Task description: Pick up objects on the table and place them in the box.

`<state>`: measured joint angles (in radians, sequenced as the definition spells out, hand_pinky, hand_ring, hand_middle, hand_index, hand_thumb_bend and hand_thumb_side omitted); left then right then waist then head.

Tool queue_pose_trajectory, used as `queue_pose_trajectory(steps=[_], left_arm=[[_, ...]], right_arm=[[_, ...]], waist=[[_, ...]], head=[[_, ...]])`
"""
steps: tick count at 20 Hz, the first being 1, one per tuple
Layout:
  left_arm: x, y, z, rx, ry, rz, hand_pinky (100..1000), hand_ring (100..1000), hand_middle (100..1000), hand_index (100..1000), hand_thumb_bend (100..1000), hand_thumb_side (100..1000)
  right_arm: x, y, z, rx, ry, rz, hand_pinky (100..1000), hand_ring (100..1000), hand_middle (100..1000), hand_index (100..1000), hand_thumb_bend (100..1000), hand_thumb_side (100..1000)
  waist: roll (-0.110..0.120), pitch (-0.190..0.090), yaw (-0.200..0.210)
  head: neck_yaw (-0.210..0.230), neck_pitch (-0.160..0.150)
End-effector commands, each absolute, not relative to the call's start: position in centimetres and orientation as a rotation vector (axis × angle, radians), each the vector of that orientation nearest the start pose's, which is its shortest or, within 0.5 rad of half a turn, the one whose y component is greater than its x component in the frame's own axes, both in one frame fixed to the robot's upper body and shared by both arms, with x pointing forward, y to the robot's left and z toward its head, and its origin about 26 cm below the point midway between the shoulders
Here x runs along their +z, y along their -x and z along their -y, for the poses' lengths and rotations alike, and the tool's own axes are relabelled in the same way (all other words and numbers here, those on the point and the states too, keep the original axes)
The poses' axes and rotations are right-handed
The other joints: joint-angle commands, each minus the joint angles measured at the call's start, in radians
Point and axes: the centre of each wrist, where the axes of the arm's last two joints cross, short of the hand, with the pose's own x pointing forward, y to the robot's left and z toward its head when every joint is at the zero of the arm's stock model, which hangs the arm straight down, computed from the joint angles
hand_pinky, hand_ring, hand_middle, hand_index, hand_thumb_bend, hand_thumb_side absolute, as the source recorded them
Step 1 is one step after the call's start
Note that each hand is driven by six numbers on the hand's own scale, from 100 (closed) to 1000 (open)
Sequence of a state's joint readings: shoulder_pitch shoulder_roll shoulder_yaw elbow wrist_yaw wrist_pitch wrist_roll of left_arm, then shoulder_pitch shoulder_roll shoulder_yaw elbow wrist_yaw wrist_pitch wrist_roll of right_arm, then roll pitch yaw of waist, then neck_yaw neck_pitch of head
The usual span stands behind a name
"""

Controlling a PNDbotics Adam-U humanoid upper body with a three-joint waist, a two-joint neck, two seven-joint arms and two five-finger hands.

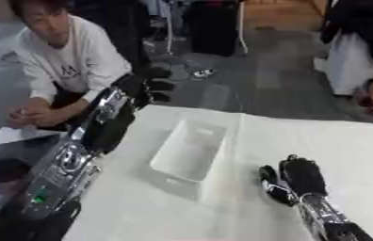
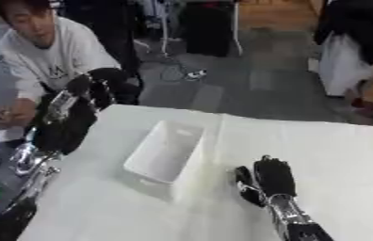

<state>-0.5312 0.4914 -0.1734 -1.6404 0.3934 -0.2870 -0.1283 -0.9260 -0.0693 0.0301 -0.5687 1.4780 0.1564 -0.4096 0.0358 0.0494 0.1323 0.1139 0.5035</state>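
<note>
On the white table (image 1: pixel 305 141) we are seeing a white box (image 1: pixel 191 149) lying near the middle, a little toward our left side, its open top facing up and its long side running away from us. Inside it we are making out only white walls and floor; whether anything is lying in it we cannot tell. We are not making out any loose objects on the cloth around it.

Our right hand (image 1: pixel 301 175) is resting on the table to the right of the box, near its closer end but apart from it, back of the hand up. Its fingers are curled under the hand, with the thumb standing out toward the box, and it is holding nothing.

Our left arm is reaching up along the left edge of the table, black and silver, and our left hand (image 1: pixel 150 87) is hanging raised beyond the far left corner of the table, well clear of the box. Its fingers are looking stretched out and spread apart, though we cannot tell whether anything is sitting between them.

The table's far edge is running slantwise across the view, with grey floor beyond it.
</note>
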Motion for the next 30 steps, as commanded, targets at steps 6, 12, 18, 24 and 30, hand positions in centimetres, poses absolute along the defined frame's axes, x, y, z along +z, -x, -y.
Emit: queue_pose_trajectory(steps=[6,12,18,24,30], left_arm=[[20.6,-36.8,-25.5,-0.558,0.305,2.341,762,751,814,861,226,863],[20.5,-36.8,-25.6,-0.553,0.302,2.339,763,751,815,861,226,863],[20.5,-36.8,-25.6,-0.550,0.299,2.341,762,751,815,860,225,862],[20.6,-36.8,-25.5,-0.548,0.302,2.352,761,751,815,860,223,856],[21.2,-36.8,-25.4,-0.556,0.300,2.374,759,752,815,859,219,851]], right_arm=[[6.7,-47.9,16.7,1.165,1.422,1.664,100,100,100,238,124,451],[7.2,-48.0,16.8,1.070,1.404,1.817,100,100,100,231,100,434],[8.7,-48.2,16.5,0.902,1.356,1.991,100,100,100,233,100,429],[10.4,-48.4,16.1,0.796,1.311,2.122,100,100,100,236,100,423],[11.9,-48.5,15.4,0.732,1.256,2.222,100,100,100,237,100,425]], waist=[[0.007,-0.014,0.000],[0.007,-0.016,-0.003],[0.011,-0.020,-0.005],[0.015,-0.025,-0.005],[0.021,-0.029,0.000]], head=[[-0.004,-0.011],[0.000,-0.013],[0.001,-0.015],[0.004,-0.013],[0.017,0.011]])
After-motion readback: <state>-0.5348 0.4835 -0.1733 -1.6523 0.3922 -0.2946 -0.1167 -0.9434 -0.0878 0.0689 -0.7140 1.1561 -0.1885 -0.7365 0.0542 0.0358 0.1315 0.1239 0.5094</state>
